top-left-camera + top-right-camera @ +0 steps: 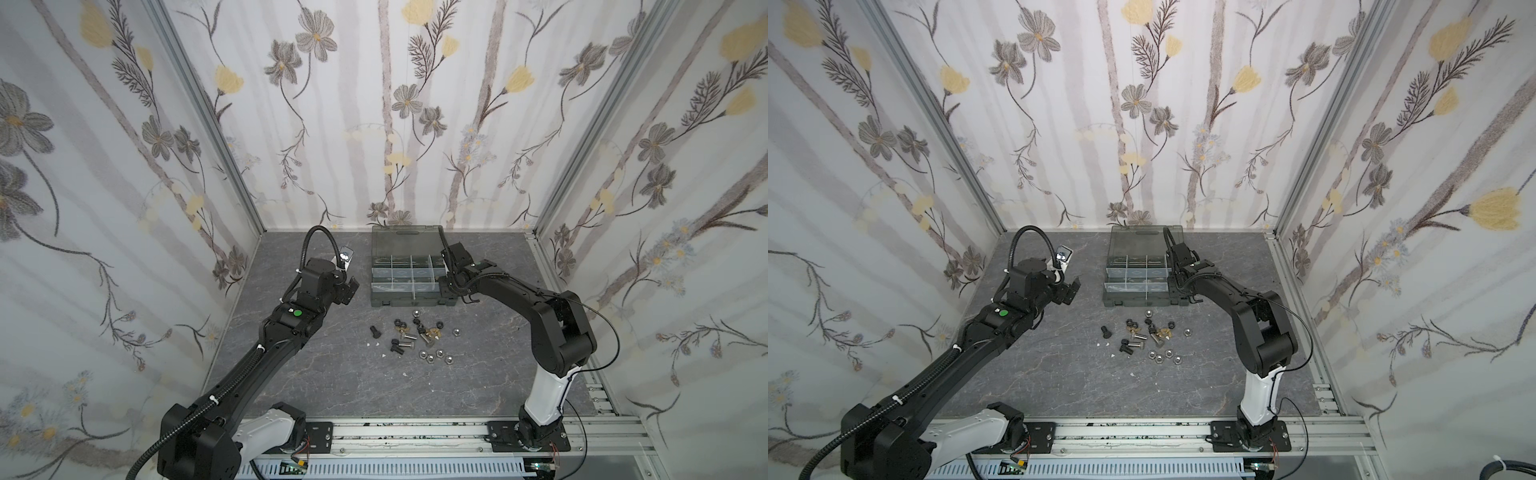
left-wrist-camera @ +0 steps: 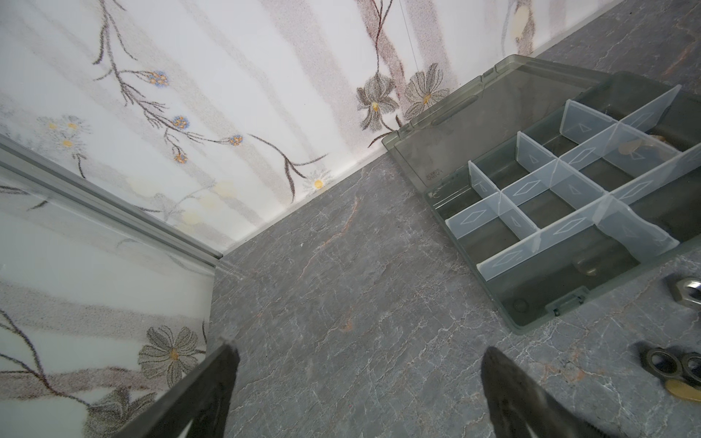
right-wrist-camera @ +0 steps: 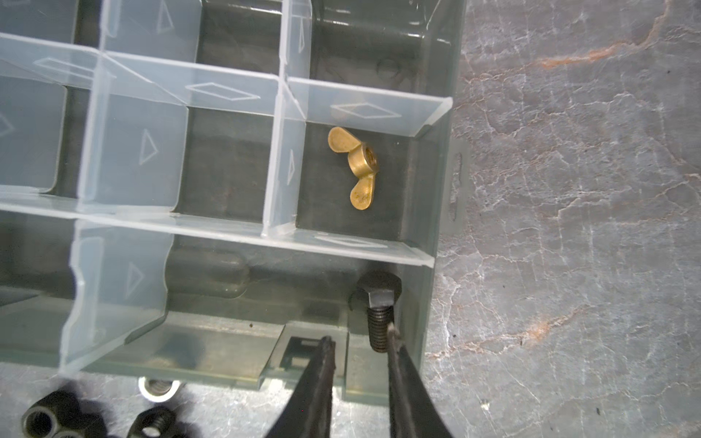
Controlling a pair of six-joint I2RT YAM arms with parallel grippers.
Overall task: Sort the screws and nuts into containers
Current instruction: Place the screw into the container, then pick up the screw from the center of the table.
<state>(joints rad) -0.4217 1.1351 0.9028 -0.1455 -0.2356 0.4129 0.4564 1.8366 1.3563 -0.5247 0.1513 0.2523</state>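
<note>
Right gripper (image 3: 360,336) hangs over the near right corner of the organizer case (image 1: 407,301). Its fingers are parted by a narrow gap and clamp nothing, and one fingertip sits just beside the threaded shank of a black hex bolt (image 3: 379,303), perhaps touching it. That bolt lies on the floor of the near row's right compartment, close to the case's right wall. One row farther, the right-end compartment holds a single brass wing nut (image 3: 356,167). Left gripper (image 2: 360,352) hovers left of the case, fingers spread wide with nothing between them. On the table (image 1: 332,374), just near of the case, lies the loose pile: six silver nuts (image 1: 431,358) (four clustered at the near edge, one out to the right, one closest to the case), three black bolts (image 1: 375,331), about three silver bolts (image 1: 409,345), at least two wing nuts (image 1: 434,331), and several black nuts (image 1: 397,322) too bunched to count surely.
</note>
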